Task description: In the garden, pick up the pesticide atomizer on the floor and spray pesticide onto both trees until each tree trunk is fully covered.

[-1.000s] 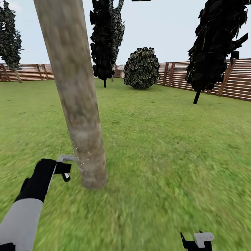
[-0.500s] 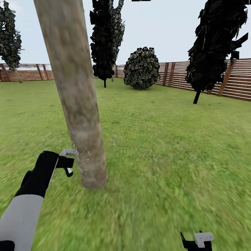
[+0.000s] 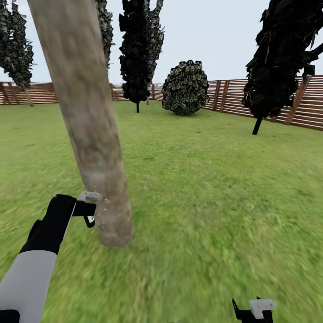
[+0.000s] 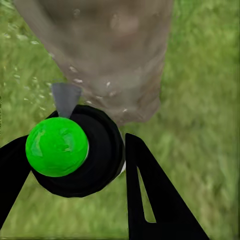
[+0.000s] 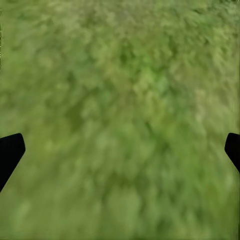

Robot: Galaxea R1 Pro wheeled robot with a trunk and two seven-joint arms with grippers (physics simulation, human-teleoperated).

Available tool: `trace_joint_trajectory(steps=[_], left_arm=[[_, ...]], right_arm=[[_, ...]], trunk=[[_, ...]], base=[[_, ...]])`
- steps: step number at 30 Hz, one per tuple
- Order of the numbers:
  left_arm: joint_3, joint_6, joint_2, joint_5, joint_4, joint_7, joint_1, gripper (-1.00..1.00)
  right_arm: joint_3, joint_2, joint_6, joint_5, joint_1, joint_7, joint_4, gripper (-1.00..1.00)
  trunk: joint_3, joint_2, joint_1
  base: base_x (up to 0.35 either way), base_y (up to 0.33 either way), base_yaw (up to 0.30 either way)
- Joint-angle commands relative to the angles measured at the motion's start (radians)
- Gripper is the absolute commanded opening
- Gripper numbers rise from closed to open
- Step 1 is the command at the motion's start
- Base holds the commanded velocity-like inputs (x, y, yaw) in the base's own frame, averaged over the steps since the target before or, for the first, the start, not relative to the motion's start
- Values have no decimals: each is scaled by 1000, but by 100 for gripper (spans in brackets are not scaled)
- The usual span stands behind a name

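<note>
The view has shifted a little while the left gripper (image 4: 70, 165) stays clamped on the green-capped black pesticide atomizer (image 4: 75, 150) beside the thick mottled beige-grey tree trunk (image 3: 89, 134) — whitish pesticide speckles (image 3: 101, 211) dot its base, upper bark unsprayed — the right gripper (image 5: 120, 150) hangs wide open, empty.

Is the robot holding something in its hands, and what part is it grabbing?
The left gripper holds the pesticide atomizer around its round body, between the fingers. The right gripper is open and holds nothing.
</note>
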State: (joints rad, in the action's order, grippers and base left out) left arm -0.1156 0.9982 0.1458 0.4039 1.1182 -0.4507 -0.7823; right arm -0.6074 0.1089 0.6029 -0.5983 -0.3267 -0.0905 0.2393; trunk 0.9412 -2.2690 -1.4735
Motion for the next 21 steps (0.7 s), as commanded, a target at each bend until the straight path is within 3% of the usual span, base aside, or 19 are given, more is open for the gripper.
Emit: trace_joint_trajectory(steps=[1, 10, 21], left_arm=[[0, 0, 0, 0, 0, 0, 0, -100], [-2, 0, -1, 0, 0, 0, 0, -100], [-1, 0, -2, 3, 0, 1, 0, -100]], right_arm=[[0, 0, 0, 0, 0, 0, 0, 100], [0, 0, 0, 0, 0, 0, -1, 100], [0, 0, 0, 0, 0, 0, 0, 100]], trunk=[[0, 0, 0], [0, 0, 0], [0, 0, 0]], base=[[-87, -273, 262], [-19, -275, 259], [188, -219, 19]])
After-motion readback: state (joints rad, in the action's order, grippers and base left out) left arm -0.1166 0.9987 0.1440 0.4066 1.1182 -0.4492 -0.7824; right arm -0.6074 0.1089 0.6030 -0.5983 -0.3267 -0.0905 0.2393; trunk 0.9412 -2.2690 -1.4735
